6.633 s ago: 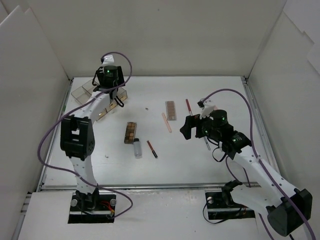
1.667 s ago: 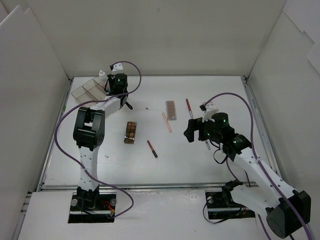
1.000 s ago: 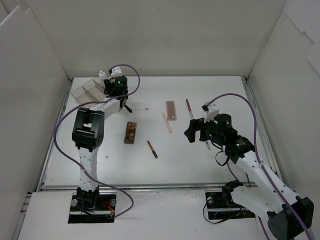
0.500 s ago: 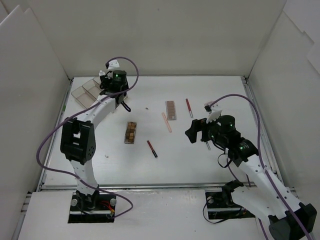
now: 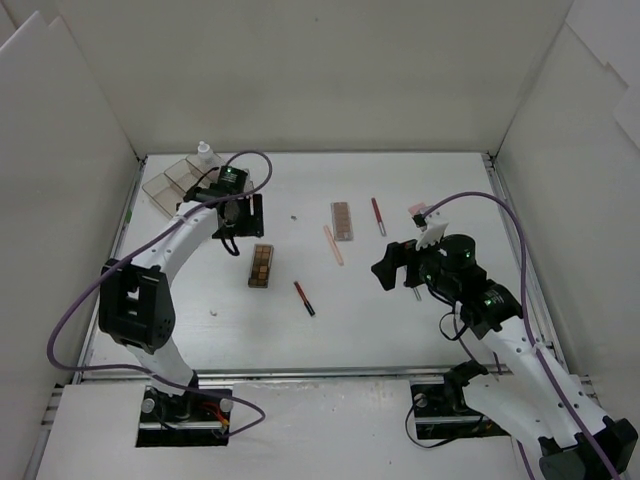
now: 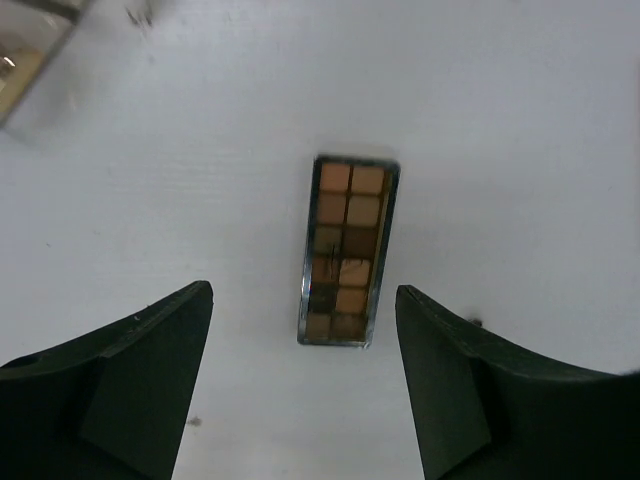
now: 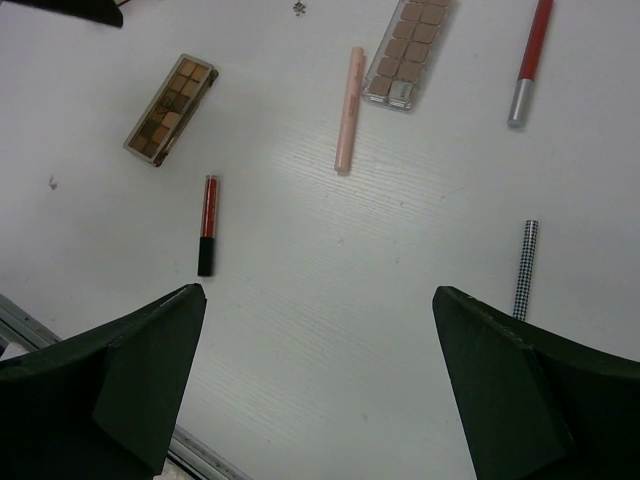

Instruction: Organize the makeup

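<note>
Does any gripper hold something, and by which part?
Nothing is held. The left gripper is open, an eyeshadow palette lying untouched beyond it; the right gripper is open too.

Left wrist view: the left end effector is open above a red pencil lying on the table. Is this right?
No. The open left end effector is above a brown eyeshadow palette on the table, not a red pencil; the left wrist view shows it.

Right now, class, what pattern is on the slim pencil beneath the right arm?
The pencil has a fine black-and-white check, clearest in the right wrist view.
</note>
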Controlling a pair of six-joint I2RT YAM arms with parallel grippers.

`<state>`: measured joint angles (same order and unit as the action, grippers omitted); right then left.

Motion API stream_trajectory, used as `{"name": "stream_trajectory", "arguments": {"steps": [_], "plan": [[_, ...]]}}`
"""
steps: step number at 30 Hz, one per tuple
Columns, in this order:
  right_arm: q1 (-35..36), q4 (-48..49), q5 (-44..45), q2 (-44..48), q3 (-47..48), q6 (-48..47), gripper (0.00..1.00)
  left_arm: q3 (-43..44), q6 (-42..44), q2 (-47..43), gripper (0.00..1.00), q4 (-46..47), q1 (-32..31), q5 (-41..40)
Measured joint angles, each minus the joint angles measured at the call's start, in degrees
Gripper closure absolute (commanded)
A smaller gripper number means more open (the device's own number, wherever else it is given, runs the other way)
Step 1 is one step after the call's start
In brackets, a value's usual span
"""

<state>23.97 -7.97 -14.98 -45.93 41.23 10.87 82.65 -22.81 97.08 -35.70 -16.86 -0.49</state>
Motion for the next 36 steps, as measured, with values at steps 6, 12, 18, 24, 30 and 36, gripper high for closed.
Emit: {"name": "stream_trajectory", "arguments": {"steps": [6,12,18,24,30,36], "plan": [[0.0,-0.1,-0.9,0.0,-0.3,0.5,0.05,-5.3,0.2,3.2,0.25,-4.9,-2.4,4.0],[0.1,-0.1,-1.0,0.1,-0.7,1.0,0.05,-5.5,-0.1,8.3,0.18,-4.1,-5.0,5.1],[0.1,-0.5,-1.0,1.6,-0.9,1.0,0.05,-4.2,-0.2,13.1,0.16,-3.7,-5.4,5.6],[0.1,-0.9,-1.0,2.2,-1.0,1.0,0.05,-2.2,-0.7,15.7,0.29,-4.0,-5.7,4.6],[0.1,-0.9,-1.0,2.0,-1.0,1.0,0.05,-2.1,-1.9,15.7,0.8,-3.9,-5.7,4.1],[0.1,-0.9,-1.0,0.9,-1.0,0.8,0.05,-2.1,-3.0,14.5,0.91,-4.3,-5.3,4.8]]}}
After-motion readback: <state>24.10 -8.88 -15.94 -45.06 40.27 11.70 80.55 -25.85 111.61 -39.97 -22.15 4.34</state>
